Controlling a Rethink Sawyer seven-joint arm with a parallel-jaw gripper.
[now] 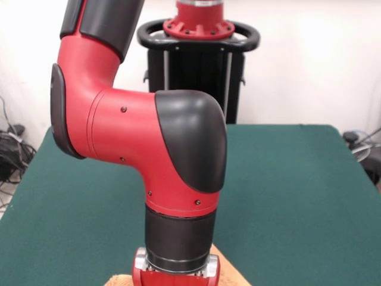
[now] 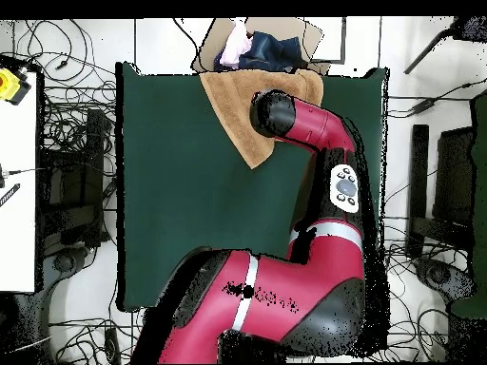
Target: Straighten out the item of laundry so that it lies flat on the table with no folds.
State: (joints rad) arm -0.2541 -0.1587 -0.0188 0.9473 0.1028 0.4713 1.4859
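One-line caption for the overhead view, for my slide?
Sawyer arm stretched over an orange-tan towel at the green table's far edge.

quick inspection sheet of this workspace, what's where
surface: dark green table, mostly bare
job's things: tan towel at the table edge farthest from the robot's base, one corner pointing inward, not flat; only a bit shows in the front view
clutter: box of clothes just beyond that edge
grippers: hidden under the arm's wrist, state unclear
cables: tangled on the floor around the table
surroundings: white bench beside the table
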